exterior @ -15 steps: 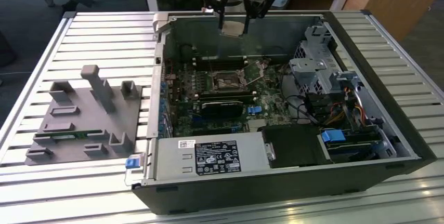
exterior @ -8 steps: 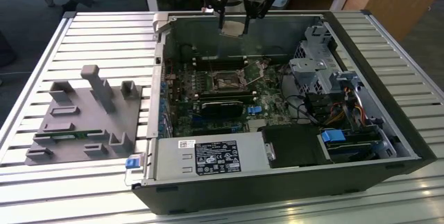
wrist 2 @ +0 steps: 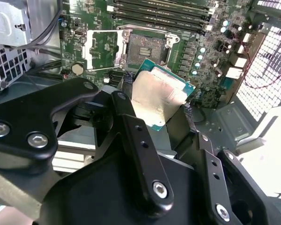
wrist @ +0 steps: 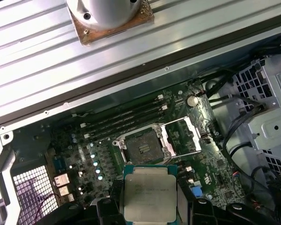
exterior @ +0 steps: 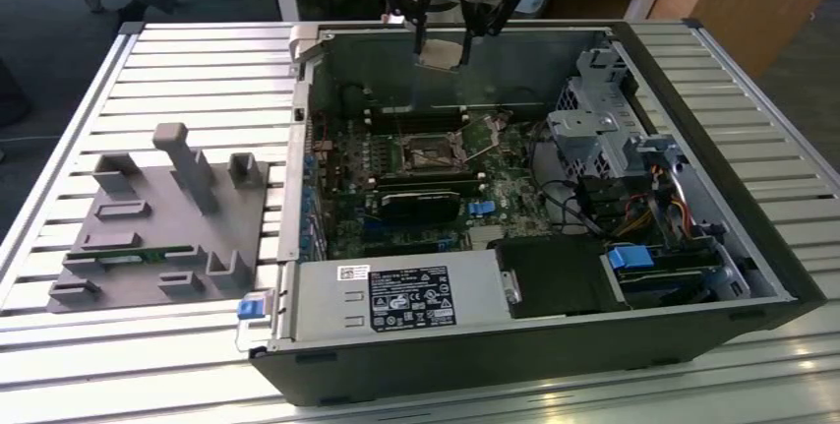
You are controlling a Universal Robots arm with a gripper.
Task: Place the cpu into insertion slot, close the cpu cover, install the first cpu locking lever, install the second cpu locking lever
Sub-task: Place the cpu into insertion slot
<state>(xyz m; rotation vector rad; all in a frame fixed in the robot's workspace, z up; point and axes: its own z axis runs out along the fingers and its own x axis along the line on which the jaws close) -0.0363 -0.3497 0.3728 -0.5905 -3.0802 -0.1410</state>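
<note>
Hand (exterior: 444,50): clamped on the cpu (wrist 2: 159,96), held tilted above the far part of the open computer case (exterior: 525,365), well clear of the motherboard (wrist: 84,140).
Insertion slot (wrist: 141,147): bare.
Cpu cover (wrist: 182,136): swung open beside the slot.
Grey fixture block (exterior: 157,227): on the slatted tabletop (exterior: 132,345), at the exterior view's left of the case.

The chip (exterior: 440,56) was a flat square with a dull silver top and a green edge. It hung pinched by two opposite edges in the claw (exterior: 444,47), above the open computer case (exterior: 735,247) and well clear of the board (wrist: 210,122). The socket (wrist: 143,147), a small black square with a metal rim, lay uncovered on the green board. Its cover (wrist: 185,136), a thin silver frame with a large window, was swung open to one side of the socket.
</note>
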